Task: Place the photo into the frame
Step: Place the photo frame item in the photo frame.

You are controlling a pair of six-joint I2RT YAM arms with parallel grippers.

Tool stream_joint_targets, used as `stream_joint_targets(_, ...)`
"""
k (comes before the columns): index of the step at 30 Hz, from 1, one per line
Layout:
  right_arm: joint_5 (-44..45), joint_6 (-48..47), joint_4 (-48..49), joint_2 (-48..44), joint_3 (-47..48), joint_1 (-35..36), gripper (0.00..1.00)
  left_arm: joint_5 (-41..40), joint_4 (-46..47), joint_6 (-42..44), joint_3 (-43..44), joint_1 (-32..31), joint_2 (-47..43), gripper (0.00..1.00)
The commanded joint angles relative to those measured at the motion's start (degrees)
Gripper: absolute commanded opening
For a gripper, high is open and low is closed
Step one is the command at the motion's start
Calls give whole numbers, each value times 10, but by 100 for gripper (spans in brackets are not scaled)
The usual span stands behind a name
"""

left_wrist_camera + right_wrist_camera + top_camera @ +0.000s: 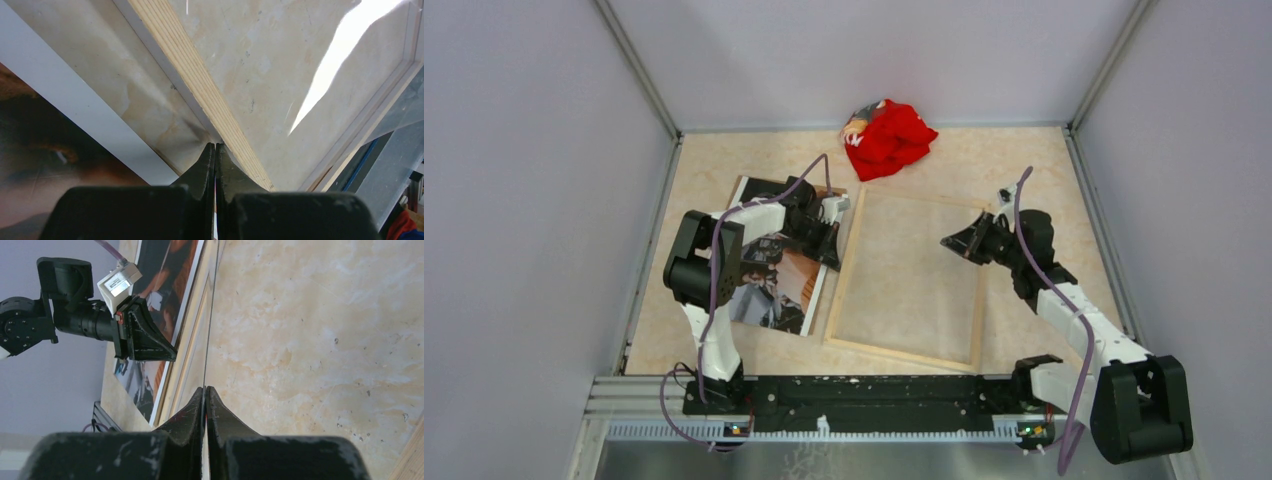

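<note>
Two claws, both closed. From overhead, the frame (845,285) lies flat in the middle of the table (1044,180), pale wood edges up, the marbled top showing through its pane. The photo (779,285) lies picture-side up just beside it at nine o'clock, its far half covered by the left arm. A crumpled red cloth (889,138) sits at twelve o'clock, nearly touching the frame's far left corner.

The left gripper (832,255) is at about ten o'clock on the frame. Only its own wrist camera shows how close it is: the fingers are pressed flat together, empty, tips right at the layered wood edge, with a strip of bare table between that edge and the photo's white border.

The right gripper (949,243) hangs over the pane at about two o'clock. Its wrist view shows the fingers shut, and a thin dark line running away from the tips toward twelve o'clock. I cannot tell whether that line is something pinched or only an edge or reflection in the pane. That same view catches the other claw side-on, its point at the frame's edge.

Overhead, glare hazes the pane, and the frame's far right corner is hidden behind the right wrist.
</note>
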Motion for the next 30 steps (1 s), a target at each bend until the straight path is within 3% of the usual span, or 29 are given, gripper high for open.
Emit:
stream_joint_targets(1,-5,-1,47,-14,12,5,0,6,7,1,-1,-5,1,0)
stream_joint_targets(18,29,86,32,34,-8,6,0,8,7,0,-1,-6,0,0)
stream_joint_targets(30,-20,203,63,42,6,15,0,13,13,-1,-9,-7,0,0)
